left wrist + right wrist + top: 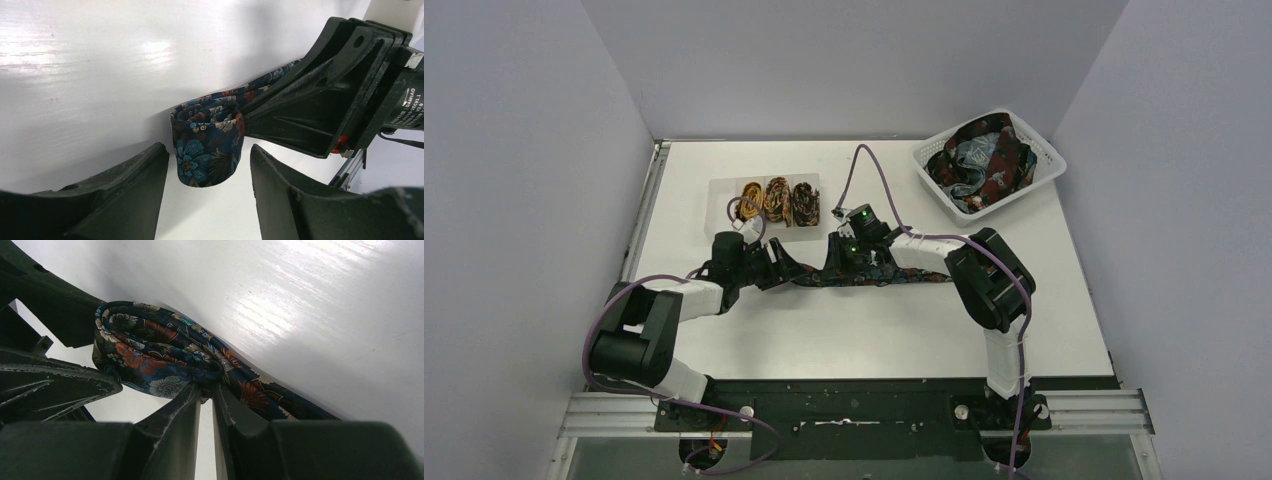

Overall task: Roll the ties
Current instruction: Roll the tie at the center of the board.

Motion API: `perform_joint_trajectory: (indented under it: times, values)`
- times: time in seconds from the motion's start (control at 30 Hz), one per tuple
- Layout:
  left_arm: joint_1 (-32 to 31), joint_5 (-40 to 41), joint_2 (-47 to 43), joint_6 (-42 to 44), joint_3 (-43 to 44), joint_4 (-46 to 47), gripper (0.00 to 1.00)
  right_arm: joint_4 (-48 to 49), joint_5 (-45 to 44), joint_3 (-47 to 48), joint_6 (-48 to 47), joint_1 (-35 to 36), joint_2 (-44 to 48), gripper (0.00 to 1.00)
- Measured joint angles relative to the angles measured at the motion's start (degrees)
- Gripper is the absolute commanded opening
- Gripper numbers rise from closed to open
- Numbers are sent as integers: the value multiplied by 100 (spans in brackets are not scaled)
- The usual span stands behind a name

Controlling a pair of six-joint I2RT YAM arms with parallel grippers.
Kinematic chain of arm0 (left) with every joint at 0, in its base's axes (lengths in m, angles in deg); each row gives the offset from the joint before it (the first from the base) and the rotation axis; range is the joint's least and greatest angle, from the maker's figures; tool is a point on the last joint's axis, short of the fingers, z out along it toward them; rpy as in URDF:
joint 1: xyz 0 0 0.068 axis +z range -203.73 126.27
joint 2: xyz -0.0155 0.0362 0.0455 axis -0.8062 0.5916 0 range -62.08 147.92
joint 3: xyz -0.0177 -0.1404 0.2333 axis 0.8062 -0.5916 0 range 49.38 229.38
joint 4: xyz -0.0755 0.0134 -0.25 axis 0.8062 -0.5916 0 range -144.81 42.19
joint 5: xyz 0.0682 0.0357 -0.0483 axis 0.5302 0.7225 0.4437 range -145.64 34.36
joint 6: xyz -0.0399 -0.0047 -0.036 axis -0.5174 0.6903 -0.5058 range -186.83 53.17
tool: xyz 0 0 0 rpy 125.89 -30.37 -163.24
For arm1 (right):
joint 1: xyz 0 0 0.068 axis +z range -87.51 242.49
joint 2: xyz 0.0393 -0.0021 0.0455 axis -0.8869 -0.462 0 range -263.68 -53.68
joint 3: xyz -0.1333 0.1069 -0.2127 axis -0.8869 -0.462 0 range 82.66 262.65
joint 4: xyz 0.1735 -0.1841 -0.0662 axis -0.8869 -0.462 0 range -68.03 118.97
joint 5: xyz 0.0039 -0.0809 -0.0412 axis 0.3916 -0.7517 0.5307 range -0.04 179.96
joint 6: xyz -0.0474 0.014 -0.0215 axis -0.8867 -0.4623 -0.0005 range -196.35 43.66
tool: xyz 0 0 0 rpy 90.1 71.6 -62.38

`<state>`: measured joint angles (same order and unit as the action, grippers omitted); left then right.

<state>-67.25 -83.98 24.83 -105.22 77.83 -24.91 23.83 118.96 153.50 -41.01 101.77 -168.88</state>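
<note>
Item: navy floral tie (pixel 209 131) – one end coiled and standing on the table (pixel 874 330), the rest trailing flat. Left gripper (pixel 207 154) – jaws standing open, flanking the coil. Right gripper (pixel 206 389): jaws pinching the tie at the coil.

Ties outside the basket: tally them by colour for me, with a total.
Mustard-yellow, orange-gold and dark brown patterned fabric ties, rolled into coils: 3
Dark navy floral fabric tie, partly rolled: 1
Total: 4
The heaped ties in the white plastic lattice basket are too tangled to count.
</note>
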Motion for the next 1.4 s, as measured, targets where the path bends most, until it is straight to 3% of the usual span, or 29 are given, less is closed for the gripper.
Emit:
perform_joint_trajectory:
  times: [0.27, 0.8, 1.03, 1.27, 1.4]
  values:
    - [0, 15, 83, 348, 138, -258, 60, -11, 2, 0, -15, -28, 0, 18]
    - [-4, -293, 345, 417, 162, 87, 60, -11, 0, 0, -17, -28, 0, 18]
    - [-4, -345, 424, 442, 216, 87, 40, -11, 0, 0, -17, -26, 0, 18]
    - [-20, -245, 407, 365, 216, 79, 13, -103, 59, 120, -31, -35, -72, 36]
    - [-31, 74, 256, 146, 214, -101, 8, -223, 109, 306, -155, -50, -87, 45]
